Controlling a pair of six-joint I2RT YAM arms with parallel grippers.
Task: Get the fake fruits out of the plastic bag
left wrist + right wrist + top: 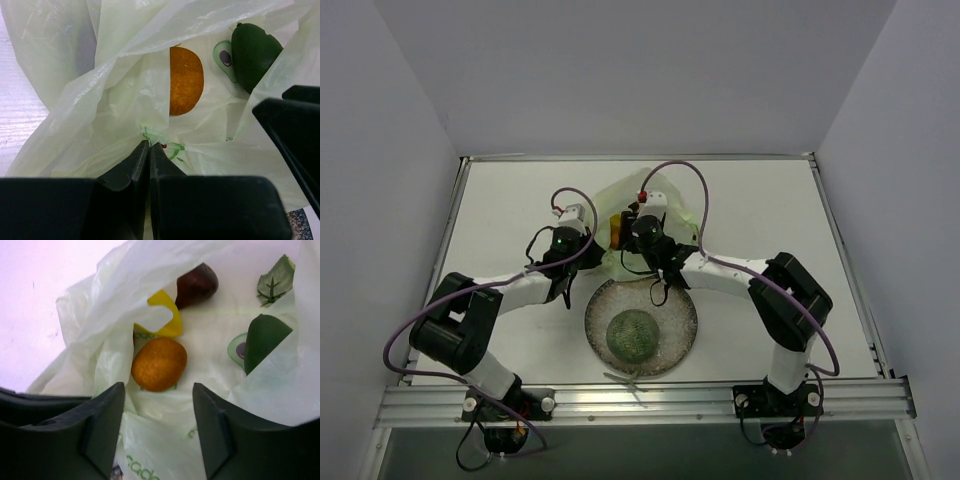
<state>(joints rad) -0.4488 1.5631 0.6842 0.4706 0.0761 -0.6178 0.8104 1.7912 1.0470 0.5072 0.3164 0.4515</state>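
Pinching a fold of the plastic bag [125, 100], the left claw [150, 146] was clamped shut. An orange [159, 364], a yellow piece [170, 322], a dark red piece [196, 285] and a dark green piece [265, 340] were seen inside it. The right claw [158, 387] was held open and empty near the orange. The netted melon [632, 335] was set on the plate [685, 310].

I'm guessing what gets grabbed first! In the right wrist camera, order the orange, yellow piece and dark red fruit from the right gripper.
1. Orange, right ahead of the right gripper.
2. Yellow piece, just behind the orange.
3. Dark red fruit, farthest back.
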